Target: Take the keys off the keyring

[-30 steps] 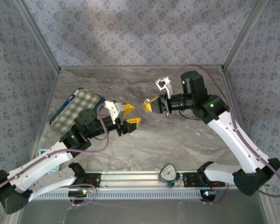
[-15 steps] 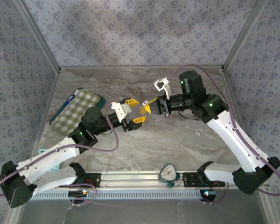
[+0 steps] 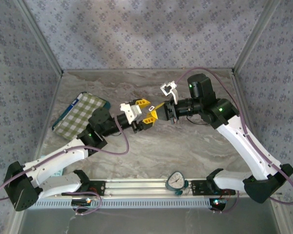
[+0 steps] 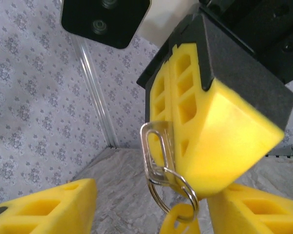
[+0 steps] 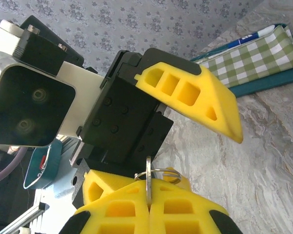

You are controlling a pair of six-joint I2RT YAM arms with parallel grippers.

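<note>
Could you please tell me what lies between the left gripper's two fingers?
In the left wrist view, the keyring and a key's yellow head hang there, held from above by the shut right gripper.

Right gripper [image 5: 148, 194]: its yellow fingers [image 5: 119, 209] are pressed together, and a thin silvery metal strip [image 5: 148, 174] stands upright in the seam between them. A wire keyring [image 5: 164, 169] loops off the strip's upper end.

Left gripper [image 5: 213, 161] faces the camera. Its upper finger [image 5: 195, 95] is spread well apart from the lower one, which is partly hidden behind the right fingers. The keyring sits between them, and contact cannot be judged.

A green-and-white checked cloth [image 5: 254, 53] lies flat on the marbled table [image 5: 268, 146], near the edge under the patterned wall [image 5: 136, 24].
</note>
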